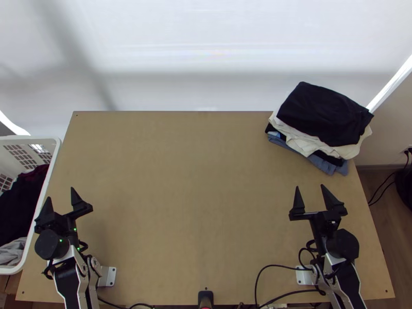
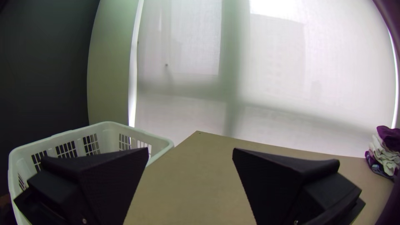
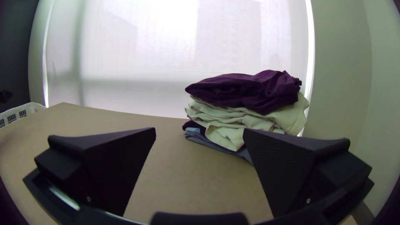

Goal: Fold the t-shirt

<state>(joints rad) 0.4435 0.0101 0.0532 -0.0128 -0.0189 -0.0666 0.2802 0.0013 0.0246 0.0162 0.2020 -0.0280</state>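
Step in hand, as judged from here: start position, with folding of the next t-shirt not begun. Next move, by the same judgement: lower one gripper into the basket, grip a single garment, lift it clear and spread it flat between the table's left and right edges before the first fold.

Inventory, largest item first:

- Table (image 1: 195,180): one.
- Arms: two. The left arm (image 1: 69,283) stands at the near left corner, the right arm (image 1: 349,283) at the near right corner.
- Basket (image 2: 109,139): one, white, alongside the table's left edge. Contents: one dark mass of cloth (image 1: 23,201) and one light grey cloth (image 1: 13,252). The dark mass could be more than one garment. The t-shirt is probably in it, though the cloth is too dark to make out its shape.
- Stack (image 1: 319,123): one, at the far right corner. At least four layers by colour: a dark purple garment (image 3: 246,89) on top, cream cloth (image 3: 225,135) beneath, then a dark layer, then blue-grey cloth (image 3: 208,143) at the base. The exact number of garments cannot be told.
- Grippers: two. Left gripper (image 1: 60,193), near the left edge: fingers apart, nothing between them. Right gripper (image 1: 310,186), nearer the right edge, on the near side of the stack: fingers apart, nothing held.
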